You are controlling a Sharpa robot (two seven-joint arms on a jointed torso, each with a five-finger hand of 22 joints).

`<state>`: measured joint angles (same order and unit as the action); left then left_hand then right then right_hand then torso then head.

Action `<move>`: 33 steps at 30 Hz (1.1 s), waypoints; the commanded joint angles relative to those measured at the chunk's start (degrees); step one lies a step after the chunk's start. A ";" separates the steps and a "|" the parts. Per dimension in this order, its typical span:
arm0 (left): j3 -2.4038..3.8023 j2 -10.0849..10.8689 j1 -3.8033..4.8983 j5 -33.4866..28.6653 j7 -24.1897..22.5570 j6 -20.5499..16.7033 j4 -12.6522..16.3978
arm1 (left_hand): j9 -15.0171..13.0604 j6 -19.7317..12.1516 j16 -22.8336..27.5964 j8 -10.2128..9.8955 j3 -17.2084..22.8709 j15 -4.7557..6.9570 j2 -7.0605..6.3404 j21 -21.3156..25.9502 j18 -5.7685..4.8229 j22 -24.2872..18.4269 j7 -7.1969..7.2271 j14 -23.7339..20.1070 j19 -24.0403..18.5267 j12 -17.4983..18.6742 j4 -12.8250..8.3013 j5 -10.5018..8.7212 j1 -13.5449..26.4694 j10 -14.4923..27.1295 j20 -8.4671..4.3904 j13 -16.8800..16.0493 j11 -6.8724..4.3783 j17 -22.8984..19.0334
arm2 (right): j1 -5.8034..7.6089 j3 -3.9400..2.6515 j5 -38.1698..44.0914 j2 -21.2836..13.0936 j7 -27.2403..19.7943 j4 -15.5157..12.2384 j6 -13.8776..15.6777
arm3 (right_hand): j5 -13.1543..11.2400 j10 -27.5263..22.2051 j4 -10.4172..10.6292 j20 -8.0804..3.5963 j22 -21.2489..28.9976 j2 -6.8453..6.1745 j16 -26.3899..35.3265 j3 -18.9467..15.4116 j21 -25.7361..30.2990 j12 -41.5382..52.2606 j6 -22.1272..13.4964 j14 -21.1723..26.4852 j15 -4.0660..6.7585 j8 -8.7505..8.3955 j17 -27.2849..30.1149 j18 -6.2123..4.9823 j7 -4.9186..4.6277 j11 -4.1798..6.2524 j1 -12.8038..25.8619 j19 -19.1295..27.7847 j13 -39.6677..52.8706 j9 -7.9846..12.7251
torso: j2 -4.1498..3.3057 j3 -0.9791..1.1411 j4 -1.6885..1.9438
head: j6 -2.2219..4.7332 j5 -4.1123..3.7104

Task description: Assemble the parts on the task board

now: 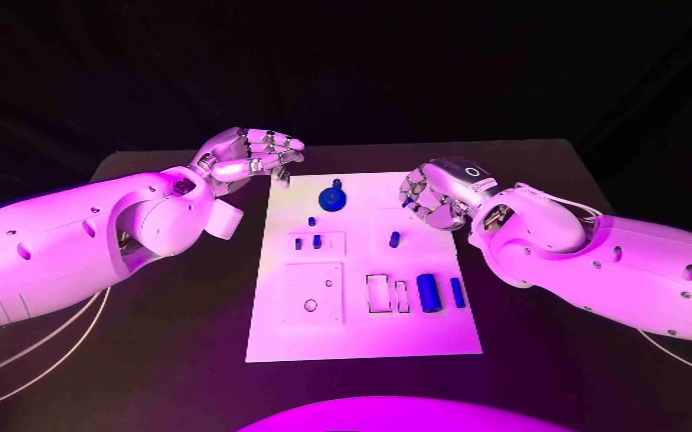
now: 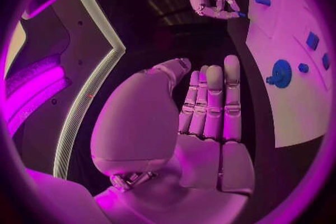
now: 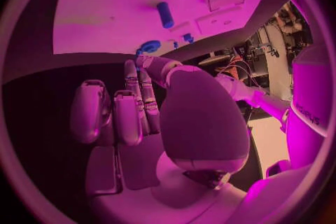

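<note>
The white task board lies in the middle of the table. A blue gear sits at its far end, with small blue pegs and two blue cylinders nearer me. My left hand hovers off the board's far left corner; in the left wrist view its fingers lie straight and hold nothing. My right hand hangs over the board's far right edge. A small blue part shows at its fingertips, pinched between thumb and finger. The gear lies to the left of those fingers.
The board has several pale recessed slots and a square plate with holes. Black tabletop surrounds the board on all sides. The left forearm and right forearm flank the board.
</note>
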<state>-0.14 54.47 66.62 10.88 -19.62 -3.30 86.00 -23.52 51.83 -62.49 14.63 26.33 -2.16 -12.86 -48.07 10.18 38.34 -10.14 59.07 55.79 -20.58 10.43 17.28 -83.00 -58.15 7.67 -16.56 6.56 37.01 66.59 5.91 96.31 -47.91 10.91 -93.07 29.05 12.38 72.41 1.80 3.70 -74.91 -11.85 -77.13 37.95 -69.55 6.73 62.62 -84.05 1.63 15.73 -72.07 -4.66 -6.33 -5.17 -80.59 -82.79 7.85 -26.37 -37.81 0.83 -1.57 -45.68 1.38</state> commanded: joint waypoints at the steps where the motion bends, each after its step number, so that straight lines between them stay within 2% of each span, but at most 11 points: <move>1: 0.04 -0.21 0.02 0.15 -0.29 0.63 -0.01 | 0.10 -0.26 -0.09 0.10 -0.41 -0.35 -0.12 0.41 0.30 -0.07 -0.13 -0.02 0.44 0.29 0.02 0.14 -0.18 0.55 0.09 0.08 0.01 0.09 | -0.48 -0.03 -2.65 0.12 -2.92 -2.35 2.86 | 0.30 3.29 -0.29 0.03 -5.15 0.19 0.02 -0.02 -0.26 0.27 0.54 -2.55 0.48 0.04 -0.05 0.66 -0.05 2.89 0.39 -0.36 0.61 -0.08 | -0.04 -0.01 0.03 | 0.17 0.53; 6: 0.04 -0.43 0.02 0.11 -0.28 0.56 -0.04 | 0.10 -0.26 -0.09 0.10 -0.41 -0.35 -0.12 0.41 0.30 -0.07 -0.13 -0.02 0.44 0.29 0.02 0.14 -0.18 0.55 0.09 0.08 0.01 0.09 | -1.10 -0.02 -2.93 1.56 -2.93 -4.97 1.15 | 0.26 3.30 -0.33 0.02 -5.02 0.18 0.11 0.01 0.03 0.22 0.52 -2.53 0.49 0.03 0.08 0.60 -0.09 2.87 0.44 -0.27 0.61 -0.09 | 0.08 -0.08 -0.06 | 0.01 2.10; 12: 0.03 -0.86 0.02 0.03 -0.27 0.26 -0.13 | 0.11 -0.31 -0.09 0.09 -0.43 -0.37 -0.12 0.43 0.30 -0.08 -0.16 -0.04 0.43 0.30 0.04 0.14 -0.18 0.59 0.10 0.09 0.03 0.10 | -2.39 0.39 -2.56 4.92 -2.63 -6.11 -1.56 | 0.19 3.28 -0.36 0.01 -4.89 0.21 0.18 0.07 0.32 0.15 0.48 -2.50 0.49 0.00 0.18 0.54 -0.13 2.85 0.50 -0.16 0.60 -0.11 | 0.00 -0.22 0.16 | -0.28 3.73; 14: 0.03 -0.97 0.02 -0.02 -0.30 0.12 -0.12 | 0.11 -0.31 -0.09 0.09 -0.43 -0.37 -0.12 0.43 0.30 -0.08 -0.16 -0.04 0.43 0.30 0.04 0.14 -0.18 0.59 0.10 0.09 0.03 0.10 | -2.98 0.59 -2.47 6.01 -2.50 -5.78 -2.32 | 0.15 3.28 -0.39 0.01 -4.88 0.24 0.21 0.11 0.37 0.11 0.45 -2.49 0.49 -0.02 0.22 0.53 -0.15 2.84 0.51 -0.14 0.60 -0.12 | -0.03 -0.20 0.17 | -0.40 4.35; 16: 0.03 -1.05 0.03 -0.05 -0.32 -0.02 -0.11 | 0.11 -0.31 -0.09 0.09 -0.43 -0.37 -0.12 0.43 0.30 -0.08 -0.16 -0.04 0.43 0.30 0.04 0.14 -0.18 0.59 0.10 0.09 0.03 0.10 | -3.42 0.71 -2.41 6.71 -2.41 -5.43 -2.74 | 0.15 3.28 -0.39 0.01 -4.88 0.24 0.21 0.11 0.37 0.11 0.45 -2.49 0.49 -0.02 0.22 0.53 -0.15 2.84 0.51 -0.14 0.60 -0.12 | -0.02 -0.26 0.22 | -0.48 4.59; 19: 0.03 -1.24 0.03 -0.17 -0.36 -0.47 -0.11 | 0.11 -0.31 -0.09 0.09 -0.43 -0.37 -0.12 0.43 0.30 -0.08 -0.16 -0.04 0.43 0.30 0.04 0.14 -0.18 0.59 0.10 0.09 0.03 0.10 | -4.47 0.98 -2.15 8.33 -2.17 -4.36 -3.87 | 0.11 3.27 -0.41 0.01 -4.85 0.27 0.23 0.15 0.44 0.06 0.42 -2.48 0.48 -0.03 0.26 0.52 -0.17 2.82 0.54 -0.11 0.60 -0.13 | -0.06 -0.29 0.23 | -0.87 5.45; 23: 0.02 -1.49 0.04 -0.26 -0.30 -1.11 0.05 | 0.13 -0.36 -0.07 0.09 -0.47 -0.40 -0.12 0.48 0.29 -0.10 -0.19 -0.08 0.41 0.30 0.07 0.15 -0.16 0.63 0.14 0.09 0.06 0.11 | -5.58 1.25 -1.62 10.21 -1.62 -2.98 -5.64 | -0.01 3.25 -0.47 0.01 -4.78 0.33 0.30 0.23 0.64 -0.05 0.35 -2.45 0.46 -0.07 0.36 0.48 -0.23 2.78 0.64 -0.03 0.59 -0.16 | -0.14 -0.18 0.13 | -1.42 6.58; 31: 0.02 -1.88 0.04 -0.30 -0.32 -1.59 0.35 | 0.13 -0.36 -0.07 0.09 -0.47 -0.40 -0.12 0.48 0.29 -0.10 -0.19 -0.08 0.41 0.30 0.07 0.15 -0.16 0.63 0.14 0.09 0.06 0.11 | -6.34 1.53 -0.35 12.14 0.03 -1.35 -7.24 | -0.11 3.24 -0.49 0.02 -4.71 0.35 0.37 0.25 0.81 -0.11 0.32 -2.43 0.44 -0.09 0.46 0.45 -0.26 2.76 0.71 0.04 0.58 -0.19 | -0.14 -0.20 0.07 | -2.24 7.56; 33: 0.02 -1.95 0.05 -0.30 -0.32 -1.65 0.37 | 0.13 -0.36 -0.07 0.09 -0.47 -0.40 -0.12 0.48 0.29 -0.10 -0.19 -0.08 0.41 0.30 0.07 0.15 -0.16 0.63 0.14 0.09 0.06 0.11 | -6.42 1.58 -0.11 12.45 0.45 -1.05 -7.27 | -0.14 3.23 -0.51 0.02 -4.76 0.36 0.35 0.27 0.72 -0.14 0.30 -2.43 0.43 -0.10 0.43 0.47 -0.26 2.75 0.73 0.01 0.58 -0.19 | -0.15 -0.13 0.05 | -2.39 7.72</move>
<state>-0.16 52.65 66.63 10.80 -19.57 -4.59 86.21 -23.48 51.83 -62.49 14.59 26.17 -2.16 -12.86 -47.86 10.18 38.29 -10.14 59.07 55.78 -20.59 10.59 17.28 -83.00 -57.95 7.67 -16.52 6.76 37.05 60.24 7.50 94.77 -35.61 10.07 -94.29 23.52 12.05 72.43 1.64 3.70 -74.94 -11.93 -77.13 38.12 -69.10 6.75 62.82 -84.06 1.62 15.39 -71.66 -4.80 -6.54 -5.16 -79.90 -82.78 8.32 -26.53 -37.94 0.64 -1.49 -47.87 8.83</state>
